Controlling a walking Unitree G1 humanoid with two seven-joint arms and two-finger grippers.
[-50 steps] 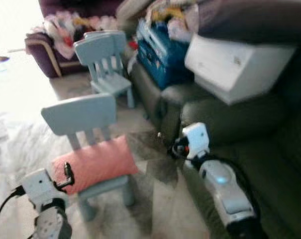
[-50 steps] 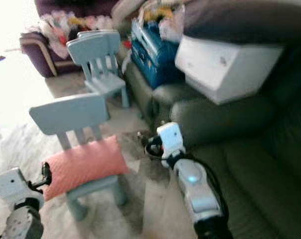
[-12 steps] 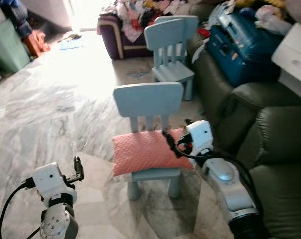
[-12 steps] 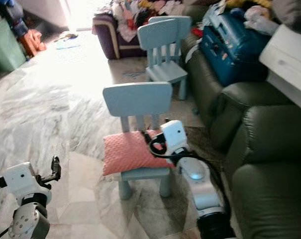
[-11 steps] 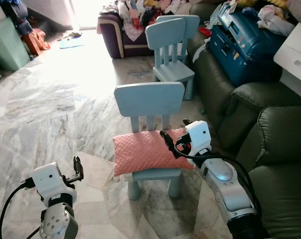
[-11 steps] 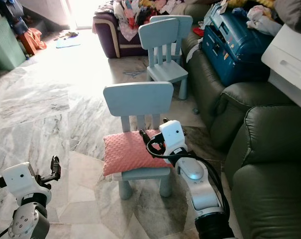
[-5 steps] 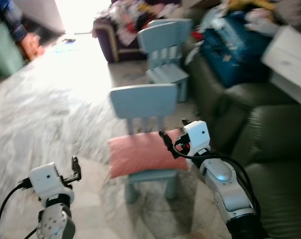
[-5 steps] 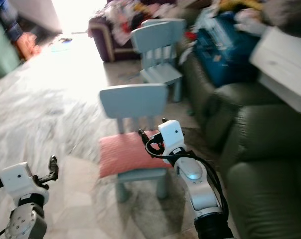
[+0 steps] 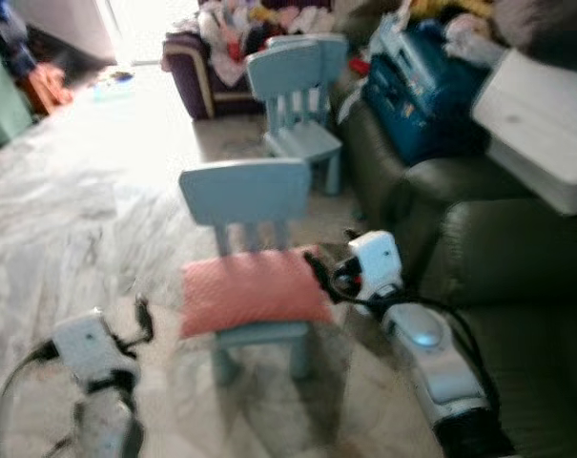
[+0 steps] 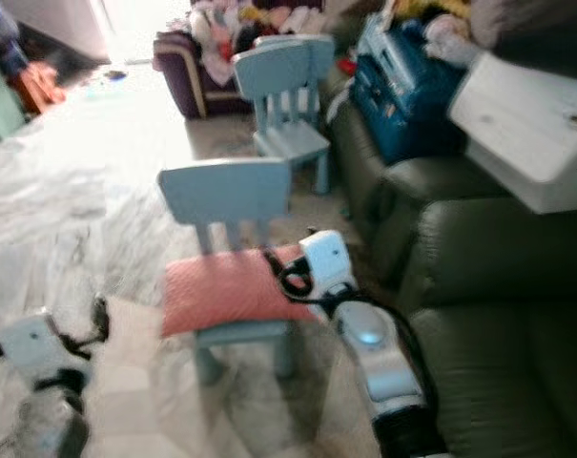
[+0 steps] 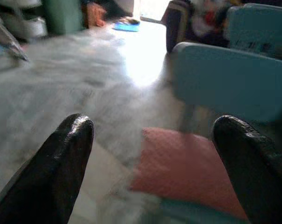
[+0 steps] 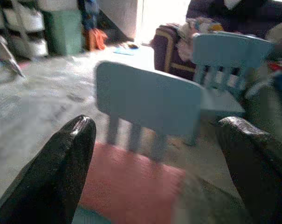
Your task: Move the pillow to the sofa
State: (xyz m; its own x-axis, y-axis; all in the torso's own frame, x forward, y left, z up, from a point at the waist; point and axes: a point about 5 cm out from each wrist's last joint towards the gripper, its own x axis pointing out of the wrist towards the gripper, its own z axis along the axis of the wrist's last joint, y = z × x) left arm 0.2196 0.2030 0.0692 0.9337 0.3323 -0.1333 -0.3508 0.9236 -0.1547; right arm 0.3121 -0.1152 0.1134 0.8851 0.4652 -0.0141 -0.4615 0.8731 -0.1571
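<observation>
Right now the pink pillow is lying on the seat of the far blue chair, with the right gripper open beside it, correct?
Not quite. The pink pillow lies on the near blue chair, not the far one, as the left eye view shows. The right gripper is open beside it.

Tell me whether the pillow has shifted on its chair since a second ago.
No. The pillow lies across the chair seat as before, below the backrest; the whole picture shifted because the camera moved.
</observation>
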